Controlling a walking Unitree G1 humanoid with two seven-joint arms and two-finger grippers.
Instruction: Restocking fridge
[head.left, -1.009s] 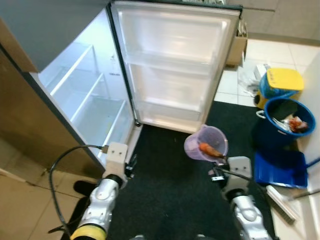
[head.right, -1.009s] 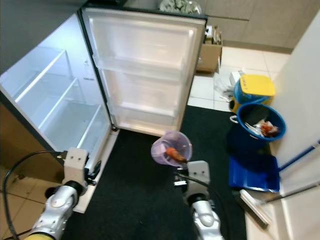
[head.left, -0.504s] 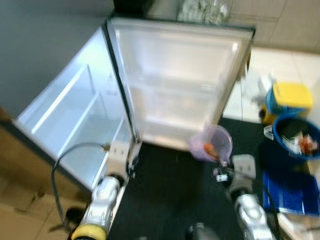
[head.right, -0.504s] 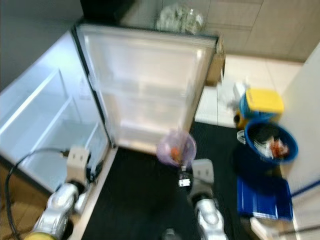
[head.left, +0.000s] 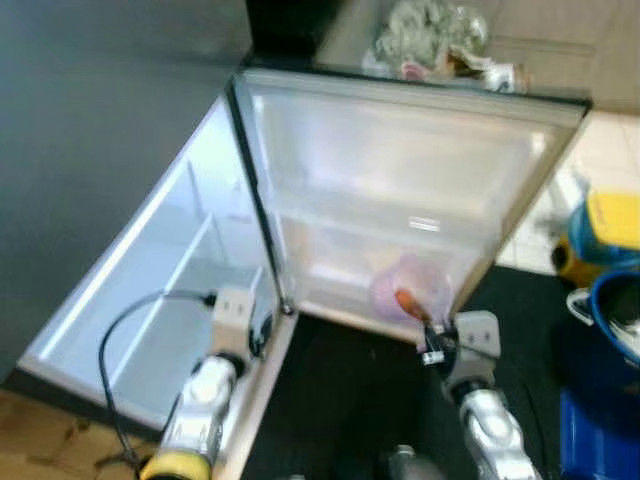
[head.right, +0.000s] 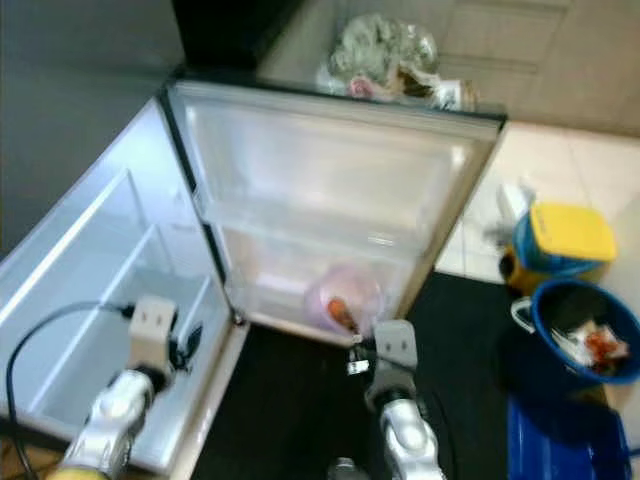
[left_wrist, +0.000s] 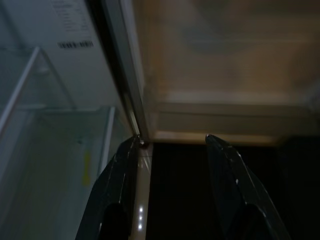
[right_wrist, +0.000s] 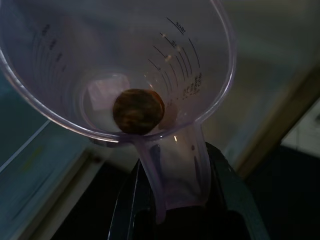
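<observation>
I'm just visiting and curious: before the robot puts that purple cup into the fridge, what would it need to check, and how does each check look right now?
1. Fridge door open: ok.
2. Right gripper gripping the purple measuring cup by its handle: ok.
3. Orange item sitting inside the cup: ok.
4. Door shelf behind the cup free of other items: ok.
5. Left gripper open, holding nothing, beside the fridge's lower edge and apart from the cup: ok.
6. Camera view sharp enough to aim: not ok, both head views are blurred.
</observation>
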